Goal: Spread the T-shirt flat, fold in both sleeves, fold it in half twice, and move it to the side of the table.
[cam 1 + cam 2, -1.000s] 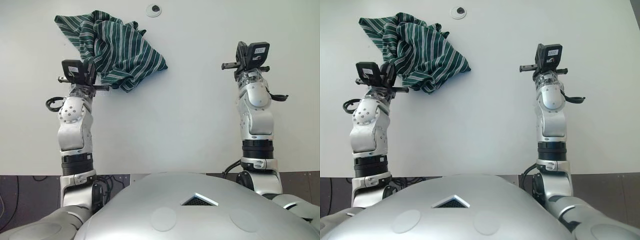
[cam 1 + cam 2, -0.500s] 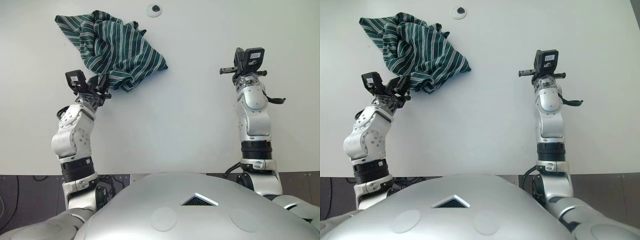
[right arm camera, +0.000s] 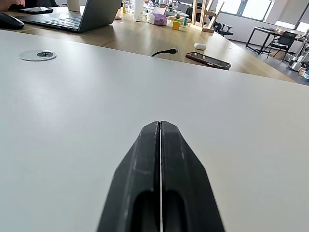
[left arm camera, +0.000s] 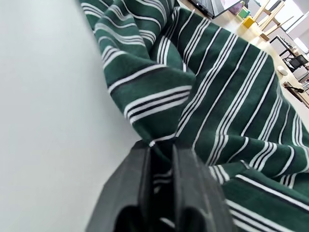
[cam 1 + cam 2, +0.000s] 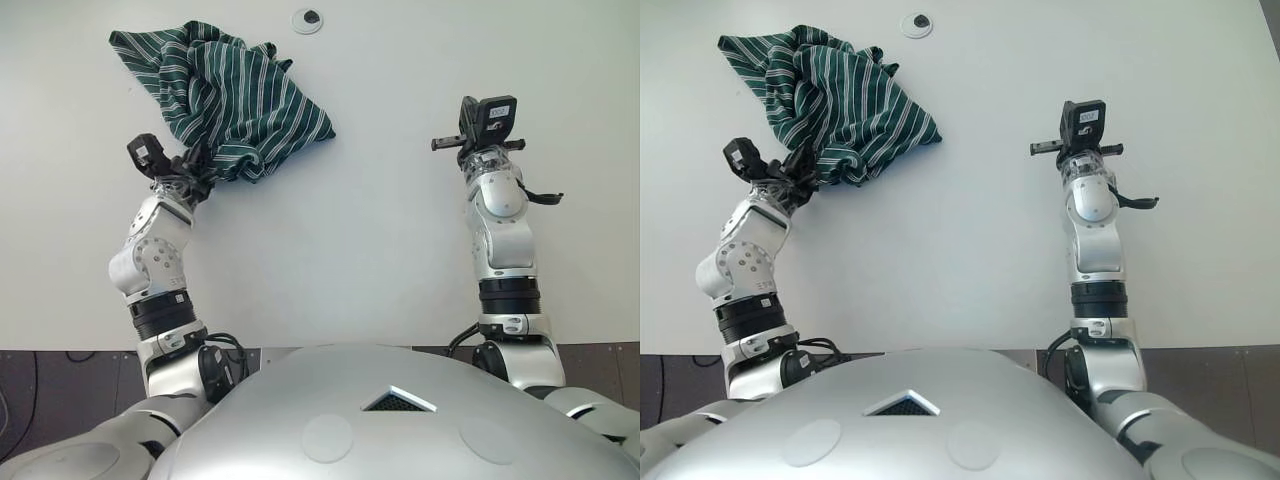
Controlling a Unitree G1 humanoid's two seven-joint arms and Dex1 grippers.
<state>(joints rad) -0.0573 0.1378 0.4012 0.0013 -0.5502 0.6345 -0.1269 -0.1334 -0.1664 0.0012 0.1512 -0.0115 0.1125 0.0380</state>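
The T-shirt (image 5: 230, 95), dark green with white stripes, lies crumpled in a heap at the far left of the white table (image 5: 380, 230). My left gripper (image 5: 193, 170) sits at the heap's near left edge. In the left wrist view its fingers (image 4: 145, 159) are shut on a striped fold of the T-shirt (image 4: 217, 87), with cloth showing between them. On the right side, my right gripper (image 3: 159, 125) hovers over bare table, shut with nothing in it, well apart from the shirt.
A round cable grommet (image 5: 308, 20) is set into the table beyond the shirt, also seen as the grommet (image 3: 37, 55). The table's near edge (image 5: 330, 346) runs beneath my arms. Another desk with a laptop (image 3: 82, 14) stands past the far edge.
My left arm swung in and its gripper went from beside the heap to its near edge, closing on the cloth. My right gripper drifted slightly left. The shirt heap stays put.
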